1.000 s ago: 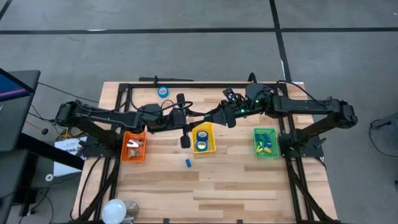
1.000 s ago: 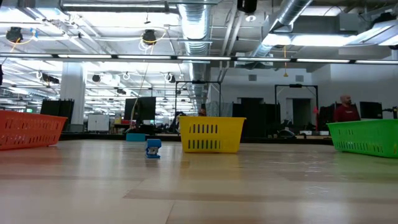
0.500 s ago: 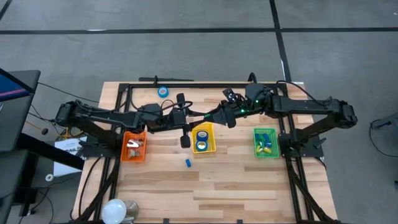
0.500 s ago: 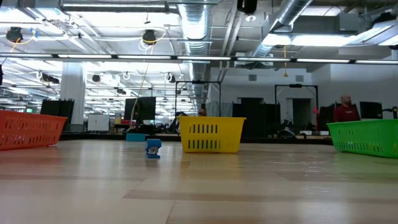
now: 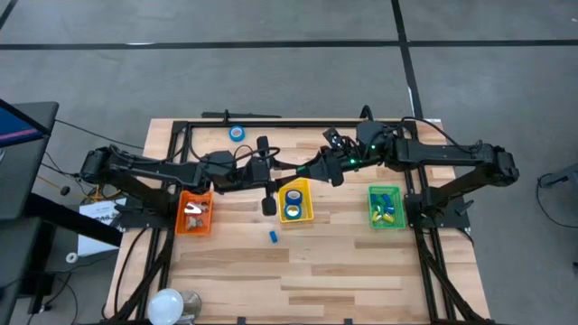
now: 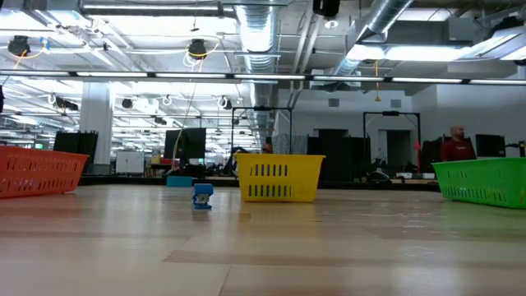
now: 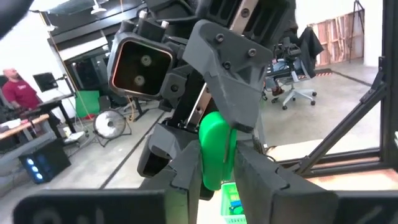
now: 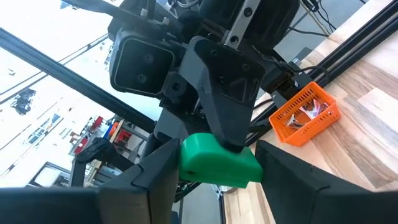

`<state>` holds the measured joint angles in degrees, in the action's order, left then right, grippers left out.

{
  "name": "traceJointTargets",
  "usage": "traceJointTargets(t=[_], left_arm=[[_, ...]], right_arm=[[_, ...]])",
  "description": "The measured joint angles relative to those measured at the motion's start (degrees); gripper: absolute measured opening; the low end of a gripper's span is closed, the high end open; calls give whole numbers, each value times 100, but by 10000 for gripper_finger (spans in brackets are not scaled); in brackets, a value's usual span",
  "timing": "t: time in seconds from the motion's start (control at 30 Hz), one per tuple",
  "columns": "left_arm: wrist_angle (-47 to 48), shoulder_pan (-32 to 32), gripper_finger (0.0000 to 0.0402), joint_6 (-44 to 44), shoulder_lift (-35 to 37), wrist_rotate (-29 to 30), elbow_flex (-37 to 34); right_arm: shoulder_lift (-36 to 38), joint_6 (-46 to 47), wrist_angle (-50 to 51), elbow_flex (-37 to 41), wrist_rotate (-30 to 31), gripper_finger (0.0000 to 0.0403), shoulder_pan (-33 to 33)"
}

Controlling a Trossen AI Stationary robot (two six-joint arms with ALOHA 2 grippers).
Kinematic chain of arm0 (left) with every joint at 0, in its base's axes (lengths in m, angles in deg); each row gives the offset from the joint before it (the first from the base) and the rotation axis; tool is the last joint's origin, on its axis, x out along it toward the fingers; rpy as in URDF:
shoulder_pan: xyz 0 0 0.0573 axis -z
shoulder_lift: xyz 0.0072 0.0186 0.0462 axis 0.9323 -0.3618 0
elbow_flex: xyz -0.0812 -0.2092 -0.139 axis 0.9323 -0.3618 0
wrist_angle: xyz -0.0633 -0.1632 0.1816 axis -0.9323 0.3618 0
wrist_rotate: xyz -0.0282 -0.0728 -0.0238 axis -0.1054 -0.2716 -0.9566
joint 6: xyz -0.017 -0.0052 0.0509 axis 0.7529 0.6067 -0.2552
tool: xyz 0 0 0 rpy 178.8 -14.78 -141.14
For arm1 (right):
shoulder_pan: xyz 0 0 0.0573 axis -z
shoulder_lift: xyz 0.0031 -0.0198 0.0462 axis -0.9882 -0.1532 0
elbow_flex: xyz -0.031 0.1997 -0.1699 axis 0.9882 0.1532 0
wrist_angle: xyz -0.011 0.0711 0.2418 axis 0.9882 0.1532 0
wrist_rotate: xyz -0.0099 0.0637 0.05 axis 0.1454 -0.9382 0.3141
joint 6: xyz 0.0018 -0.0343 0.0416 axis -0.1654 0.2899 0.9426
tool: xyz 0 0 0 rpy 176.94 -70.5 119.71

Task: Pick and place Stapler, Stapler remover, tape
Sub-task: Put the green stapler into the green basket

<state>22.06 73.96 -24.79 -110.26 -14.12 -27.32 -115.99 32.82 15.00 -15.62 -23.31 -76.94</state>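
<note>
Both arms meet high above the middle of the table, over the yellow bin (image 5: pixel 294 200). A green stapler (image 7: pixel 216 146) (image 8: pixel 217 160) hangs between them. My left gripper (image 7: pixel 217 179) (image 5: pixel 291 171) is shut on it, reaching in from the table's left. My right gripper (image 8: pixel 217 186) (image 5: pixel 318 170) comes in from the right, its fingers at the stapler's two ends. Blue tape rolls (image 5: pixel 293 202) lie in the yellow bin, and one tape roll (image 5: pixel 237 134) lies flat near the far edge. Silver stapler removers (image 5: pixel 193 211) lie in the orange bin (image 5: pixel 194 214). My left gripper pinches the green stapler between its two fingers, one on each of its flat sides (image 7: pixel 205 163). The fingers reach level from the table's left. The stapler is lifted clear, high above the table. My right gripper has the stapler's two ends (image 8: pixel 186 163) between its fingers (image 8: pixel 155 180), which reach level from the table's right and stand crosswise to the left fingers.
A small blue blocky piece (image 5: pixel 272 236) (image 6: pixel 202 196) stands on bare wood nearer the front. The green bin (image 5: pixel 386 208) at the right holds several coloured pieces. A black frame (image 5: pixel 181 181) runs round the table. A round lamp (image 5: pixel 167 305) sits at the near left corner.
</note>
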Motion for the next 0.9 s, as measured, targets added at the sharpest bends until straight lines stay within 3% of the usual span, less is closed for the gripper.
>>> traceJointTargets(t=[0.17,0.37,0.57,0.7,0.9], left_arm=[[0,-30,108,217,0,43,0],[-11,-26,181,270,4,66,0],[-9,-13,236,513,7,66,0],[-16,46,252,523,53,66,0],[113,184,253,526,380,52,0]], right_arm=[[0,-41,2,0,-8,195,0],[0,-61,4,0,-23,163,2],[0,-148,4,0,-23,186,2],[0,-150,4,0,-45,192,7],[121,-172,4,7,-174,168,156]])
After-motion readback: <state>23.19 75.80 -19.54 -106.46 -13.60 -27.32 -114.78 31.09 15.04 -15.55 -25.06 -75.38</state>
